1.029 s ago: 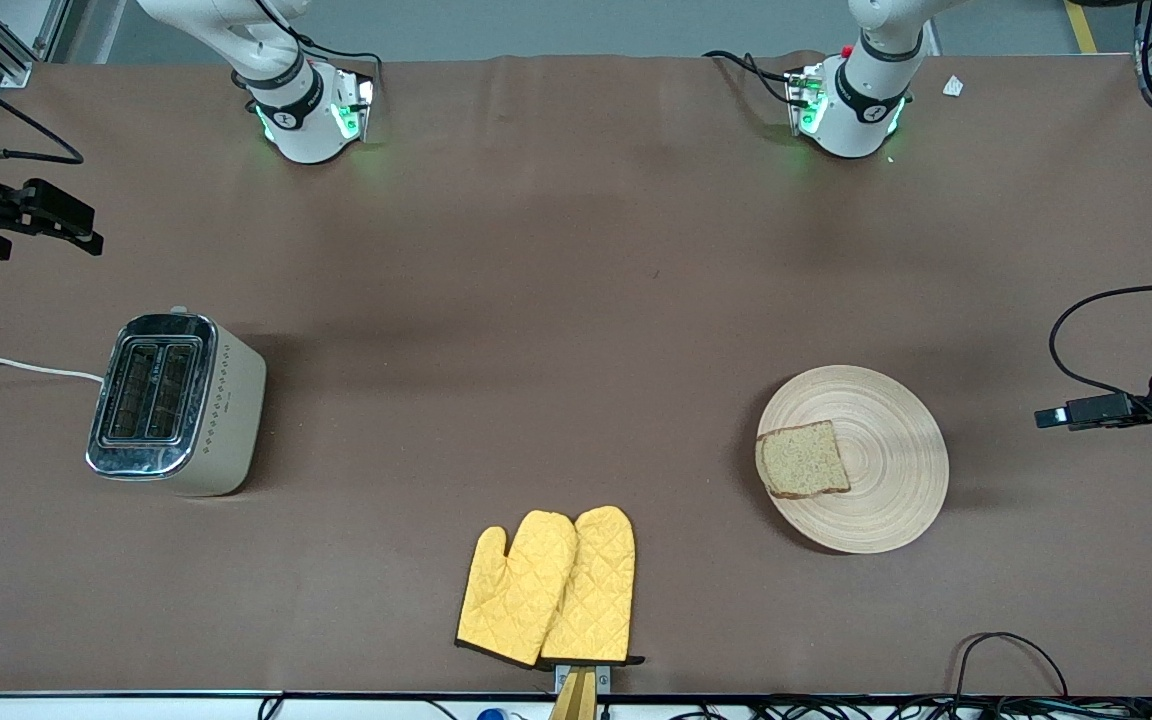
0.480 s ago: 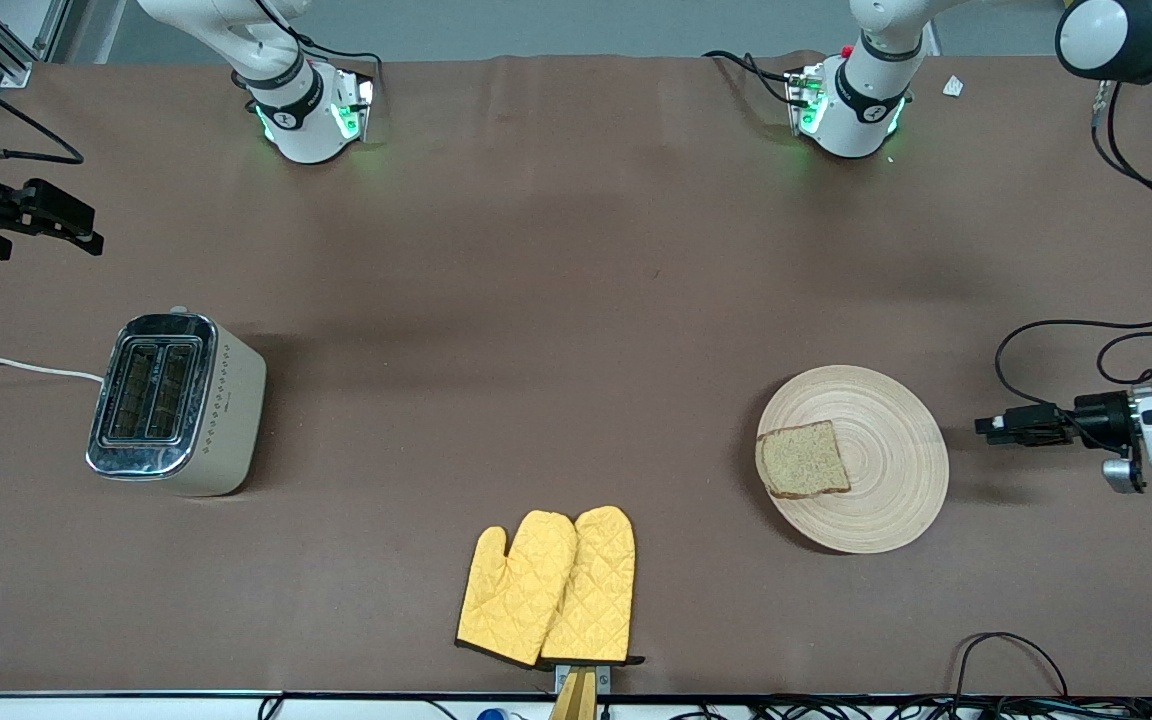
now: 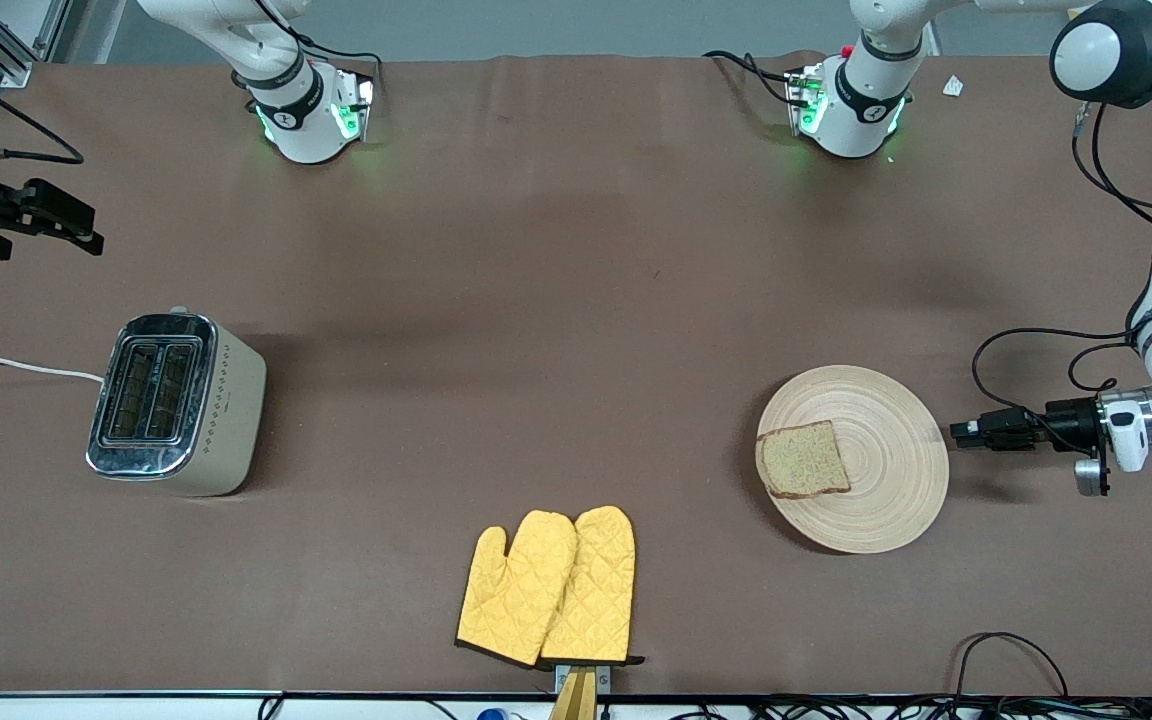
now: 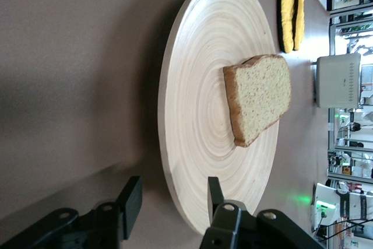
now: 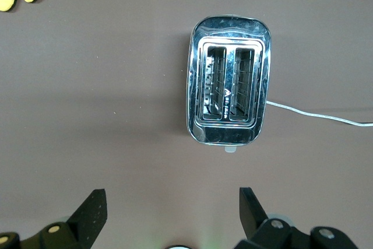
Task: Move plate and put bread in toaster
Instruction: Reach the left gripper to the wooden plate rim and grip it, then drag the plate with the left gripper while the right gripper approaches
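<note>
Pale grooved wood forms the round plate [image 3: 853, 458] toward the left arm's end; on it we see the speckled, dark-crusted bread [image 3: 803, 459]. Our left gripper [image 3: 958, 433] gapes empty beside its rim. Our right gripper [image 5: 169, 208] waits wide, empty, over the chrome-topped toaster [image 3: 176, 403].

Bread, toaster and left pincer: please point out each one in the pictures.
bread [image 3: 803, 459], front view, middle of the slice's top face.
toaster [image 5: 228, 97], right wrist view, chrome strip between its two slots.
left pincer [image 3: 958, 432], front view, midway between its fingertips, beside the plate's rim.
</note>
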You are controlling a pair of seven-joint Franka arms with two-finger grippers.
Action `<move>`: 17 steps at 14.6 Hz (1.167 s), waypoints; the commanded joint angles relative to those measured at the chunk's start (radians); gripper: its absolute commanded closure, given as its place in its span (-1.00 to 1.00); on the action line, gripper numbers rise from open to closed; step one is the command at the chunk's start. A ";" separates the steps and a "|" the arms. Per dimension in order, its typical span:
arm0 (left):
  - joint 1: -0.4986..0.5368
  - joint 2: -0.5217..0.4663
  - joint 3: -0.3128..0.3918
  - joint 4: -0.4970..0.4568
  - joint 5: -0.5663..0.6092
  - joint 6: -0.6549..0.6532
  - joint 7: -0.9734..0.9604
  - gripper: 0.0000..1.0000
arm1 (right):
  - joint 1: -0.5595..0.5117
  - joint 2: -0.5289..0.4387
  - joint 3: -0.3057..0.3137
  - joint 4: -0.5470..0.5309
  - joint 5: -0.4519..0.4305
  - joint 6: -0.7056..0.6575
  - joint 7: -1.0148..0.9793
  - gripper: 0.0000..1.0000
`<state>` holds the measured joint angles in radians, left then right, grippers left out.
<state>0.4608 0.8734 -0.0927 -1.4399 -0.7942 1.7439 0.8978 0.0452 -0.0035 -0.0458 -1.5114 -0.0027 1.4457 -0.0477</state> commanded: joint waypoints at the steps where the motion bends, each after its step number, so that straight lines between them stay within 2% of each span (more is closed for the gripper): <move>1: -0.002 0.019 -0.007 0.021 -0.052 -0.012 0.016 -0.05 | -0.004 -0.024 0.003 -0.024 0.015 0.010 0.009 -1.00; 7: -0.028 0.061 -0.009 0.024 -0.102 0.022 0.023 0.00 | 0.001 -0.023 0.003 -0.023 0.016 0.010 0.009 -1.00; 9: -0.037 0.062 -0.009 0.024 -0.108 0.031 0.021 0.14 | 0.001 -0.023 0.003 -0.023 0.016 0.010 0.009 -1.00; 12: -0.053 0.064 -0.007 0.026 -0.106 0.032 0.016 0.46 | 0.001 -0.023 0.003 -0.023 0.016 0.012 0.009 -1.00; 14: -0.053 0.076 -0.009 0.026 -0.106 0.032 0.018 0.56 | 0.001 -0.023 0.003 -0.023 0.016 0.012 0.009 -1.00; 17: -0.065 0.072 -0.009 0.029 -0.106 0.032 0.012 0.88 | -0.001 -0.023 0.003 -0.023 0.016 0.012 0.009 -1.00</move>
<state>0.4077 0.9373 -0.1010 -1.4329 -0.8844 1.7776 0.9082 0.0466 -0.0035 -0.0447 -1.5114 -0.0009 1.4460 -0.0478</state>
